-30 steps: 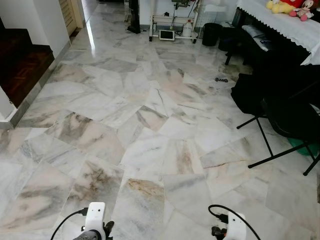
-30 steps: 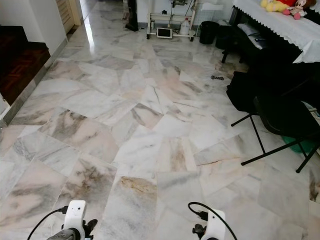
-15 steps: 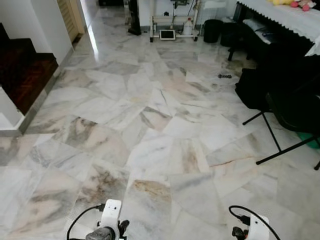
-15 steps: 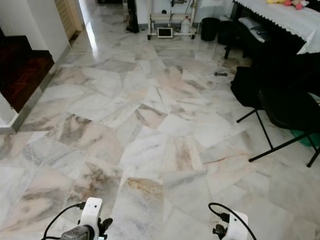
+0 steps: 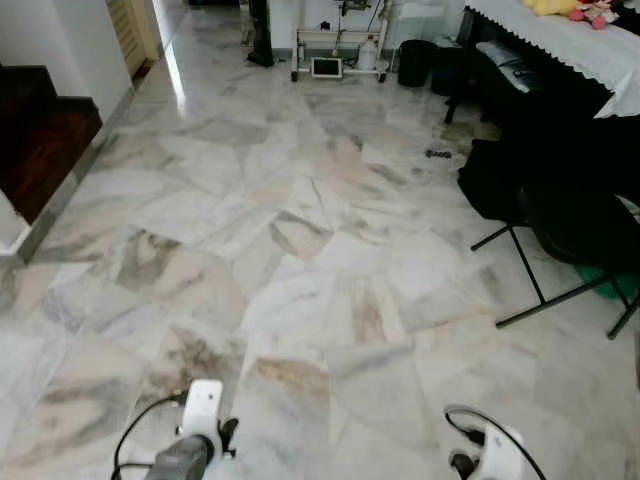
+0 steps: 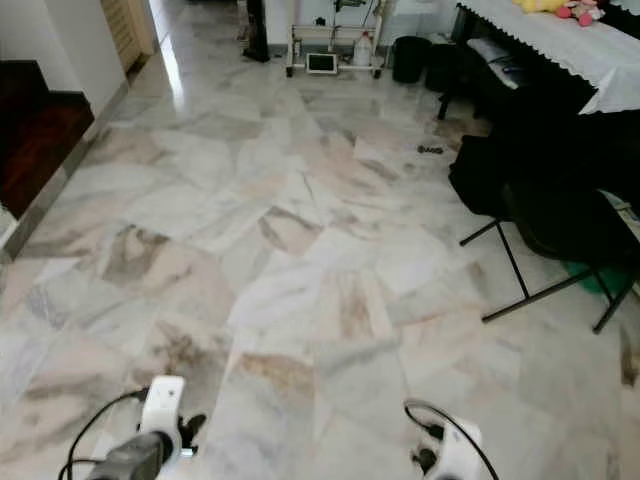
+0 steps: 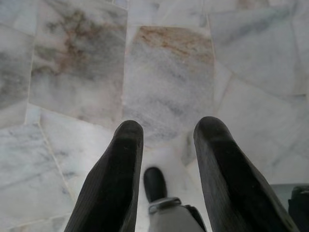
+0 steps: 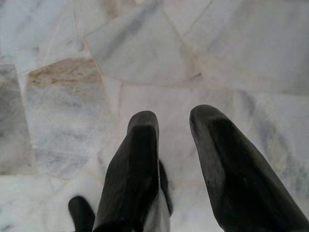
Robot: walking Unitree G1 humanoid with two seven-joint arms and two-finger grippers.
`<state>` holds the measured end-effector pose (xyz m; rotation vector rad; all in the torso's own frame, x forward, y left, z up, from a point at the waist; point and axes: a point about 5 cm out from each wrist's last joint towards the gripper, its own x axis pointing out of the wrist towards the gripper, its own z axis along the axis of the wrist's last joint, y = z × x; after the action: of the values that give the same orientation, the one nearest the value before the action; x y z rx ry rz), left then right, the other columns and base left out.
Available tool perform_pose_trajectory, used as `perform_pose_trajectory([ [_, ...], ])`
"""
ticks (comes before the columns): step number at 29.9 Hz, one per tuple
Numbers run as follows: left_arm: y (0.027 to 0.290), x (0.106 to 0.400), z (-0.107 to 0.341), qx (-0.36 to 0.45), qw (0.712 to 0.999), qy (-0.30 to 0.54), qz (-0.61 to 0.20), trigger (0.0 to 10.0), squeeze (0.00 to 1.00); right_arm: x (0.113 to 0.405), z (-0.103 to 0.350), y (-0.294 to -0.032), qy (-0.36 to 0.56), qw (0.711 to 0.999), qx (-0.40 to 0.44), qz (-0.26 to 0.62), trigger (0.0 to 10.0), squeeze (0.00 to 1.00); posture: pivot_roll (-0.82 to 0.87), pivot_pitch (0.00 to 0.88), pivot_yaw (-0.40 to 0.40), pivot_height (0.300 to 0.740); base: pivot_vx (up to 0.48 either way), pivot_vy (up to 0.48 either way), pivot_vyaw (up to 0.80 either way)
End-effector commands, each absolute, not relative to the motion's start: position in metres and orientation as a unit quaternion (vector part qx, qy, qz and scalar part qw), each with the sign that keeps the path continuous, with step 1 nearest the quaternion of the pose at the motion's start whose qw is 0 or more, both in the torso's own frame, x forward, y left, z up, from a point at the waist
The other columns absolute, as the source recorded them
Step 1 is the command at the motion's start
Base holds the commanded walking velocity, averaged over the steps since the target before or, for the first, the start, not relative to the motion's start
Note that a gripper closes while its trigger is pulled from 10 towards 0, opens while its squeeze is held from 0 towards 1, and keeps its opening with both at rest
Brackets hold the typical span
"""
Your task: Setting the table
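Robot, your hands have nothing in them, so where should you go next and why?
Probably walk on and bear right, toward the table with the white cloth. Both the left gripper and the right gripper are open and empty above the marble floor, and that table is the one in sight to set.

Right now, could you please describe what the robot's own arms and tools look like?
Each wrist ends in a white housing with a looping black cable. The left tool and right tool each have two long, matte black, round-tipped fingers.

One folding chair (image 5: 585, 225), two black bins (image 5: 413, 62), two plush toys (image 5: 570, 9), one white-clothed table (image 5: 560, 45)
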<state>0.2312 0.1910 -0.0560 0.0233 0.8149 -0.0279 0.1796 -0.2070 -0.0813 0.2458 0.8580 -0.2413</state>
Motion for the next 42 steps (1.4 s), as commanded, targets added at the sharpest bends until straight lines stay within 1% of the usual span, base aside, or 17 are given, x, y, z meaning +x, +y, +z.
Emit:
perform_pose_trajectory([
  [1, 0.192, 0.225, -0.06, 0.01, 0.914, 0.406, -0.012, 10.0, 0.0, 0.175, -0.083, -0.21, 0.42, 0.891, 0.117, -0.126, 10.0, 0.0, 0.03, 0.0, -0.025, 0.74, 0.0, 0.0, -0.76],
  [6, 0.196, 0.22, -0.062, 0.012, 0.91, 0.415, -0.007, 10.0, 0.0, 0.169, -0.087, -0.203, 0.435, 0.884, 0.117, -0.122, 10.0, 0.0, 0.03, 0.0, -0.022, 0.74, 0.0, 0.0, -0.76],
  [11, 0.198, 0.22, -0.062, 0.016, 0.909, 0.417, -0.005, 10.0, 0.0, 0.167, -0.088, -0.202, 0.44, 0.882, 0.115, -0.123, 10.0, 0.0, 0.04, 0.0, -0.031, 0.74, 0.0, 0.0, -0.76],
  [18, 0.199, 0.226, -0.059, 0.012, 0.913, 0.408, -0.003, 10.0, 0.0, 0.169, -0.088, -0.199, 0.444, 0.88, 0.113, -0.122, 10.0, 0.0, 0.05, 0.0, -0.026, 0.74, 0.0, 0.0, -0.76],
  [19, 0.199, 0.226, -0.058, 0.016, 0.913, 0.408, -0.006, 10.0, 0.0, 0.169, -0.088, -0.198, 0.444, 0.88, 0.113, -0.121, 10.0, 0.0, 0.05, 0.0, -0.015, 0.74, 0.0, 0.0, -0.76],
  [22, 0.198, 0.227, -0.058, 0.022, 0.913, 0.406, -0.016, 10.0, 0.0, 0.165, -0.09, -0.201, 0.446, 0.879, 0.114, -0.124, 10.0, 0.0, 0.04, 0.0, -0.008, 0.74, 0.0, 0.0, -0.76],
  [26, 0.198, 0.227, -0.058, 0.039, 0.912, 0.408, -0.025, 10.0, 0.0, 0.163, -0.09, -0.202, 0.448, 0.878, 0.114, -0.123, 10.0, 0.0, 0.05, 0.0, 0.001, 0.74, 0.0, -0.427, -0.76],
  [28, 0.198, 0.228, -0.057, 0.029, 0.913, 0.406, -0.018, 10.0, 0.0, 0.161, -0.091, -0.202, 0.451, 0.877, 0.111, -0.121, 10.0, 0.0, 0.06, 0.0, -0.002, 0.74, 0.0, -0.48, -0.76],
  [30, 0.201, 0.228, -0.057, 0.026, 0.914, 0.405, -0.012, 10.0, 0.0, 0.16, -0.092, -0.202, 0.452, 0.876, 0.111, -0.124, 10.0, 0.0, 0.07, 0.0, -0.003, 0.74, 0.0, 0.0, -0.76],
  [42, 0.205, 0.225, -0.058, 0.024, 0.912, 0.409, -0.004, 10.0, 0.0, 0.17, -0.088, -0.198, 0.447, 0.88, 0.11, -0.117, 10.0, 0.0, 0.07, 0.0, -0.007, 0.74, 0.0, 0.0, -0.75],
])
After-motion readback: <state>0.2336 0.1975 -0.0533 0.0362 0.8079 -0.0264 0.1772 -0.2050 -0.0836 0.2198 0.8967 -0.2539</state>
